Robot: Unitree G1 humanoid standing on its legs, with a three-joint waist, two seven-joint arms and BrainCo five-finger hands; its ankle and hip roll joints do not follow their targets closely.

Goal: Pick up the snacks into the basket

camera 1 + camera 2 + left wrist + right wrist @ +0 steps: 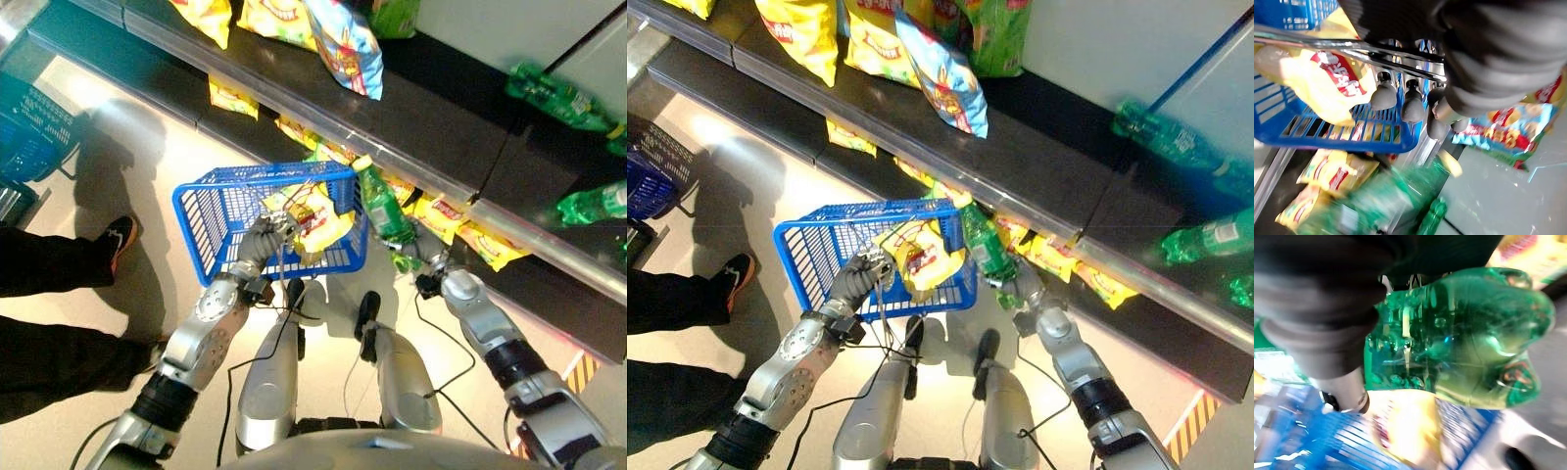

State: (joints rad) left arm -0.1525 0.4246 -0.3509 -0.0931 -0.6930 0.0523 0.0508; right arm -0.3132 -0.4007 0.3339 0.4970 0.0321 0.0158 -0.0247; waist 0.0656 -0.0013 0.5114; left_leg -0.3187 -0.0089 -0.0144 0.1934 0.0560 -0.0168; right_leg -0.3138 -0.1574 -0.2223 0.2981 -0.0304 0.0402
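My left hand [257,245] is shut on the wire handle [1352,49] of a blue basket [211,220], which hangs in front of the shelves. Its fingers [1383,95] curl round the wires. A yellow snack bag [315,220] lies inside the basket, leaning on its right wall. My right hand [423,253] is shut on a green plastic bottle [384,208], with the yellow cap pointing up and away. The bottle tilts over the basket's right rim. In the right wrist view the bottle's base [1464,342] shows close up, above the basket [1327,440].
A dark shelf edge [411,166] runs across just beyond the basket. Yellow snack bags [460,230] lie on the lower shelf and a blue bag [345,44] hangs above. Green bottles [558,98] lie at right. A person's shoe [118,240] and another basket [34,132] are at left.
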